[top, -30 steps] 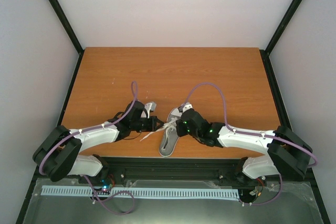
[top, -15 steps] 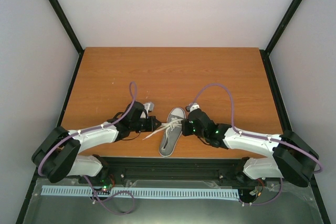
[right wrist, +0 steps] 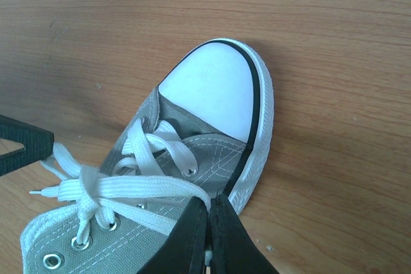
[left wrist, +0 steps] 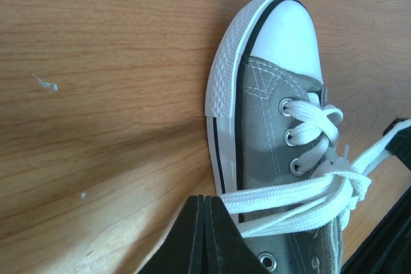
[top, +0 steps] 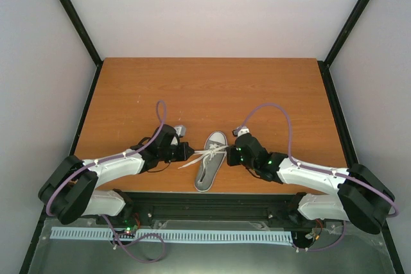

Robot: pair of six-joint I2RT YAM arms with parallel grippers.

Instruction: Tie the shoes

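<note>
Left hand point(left wrist: 204, 232) and right hand point(right wrist: 209, 229) had pulled farther apart since a second ago. I saw the small grey canvas sneaker point(top: 210, 162) near the orange wooden surface's point(top: 212, 88) front edge, its white laces point(left wrist: 302, 194) looped in a bow, being pulled tight. Each hand was clamped on a lace.

R gripper point(top: 231, 154), over the toe end of the sneaker point(top: 209, 170) a sec ago, now sits off the sneaker's R side, just beside the toe cap point(top: 216, 138), so the cap shows whole. L gripper point(top: 191, 152) backs off to the sneaker's L side, a bit further out than before. R arm's purple cable point(top: 270, 110) loop shifts further R of the sneaker. Laces point(top: 209, 153), bunched btwn the grippers before, now stretch across the sneaker in a flatter line. Loose lace end point(top: 183, 165) on the L now lies closer to the sneaker.
</note>
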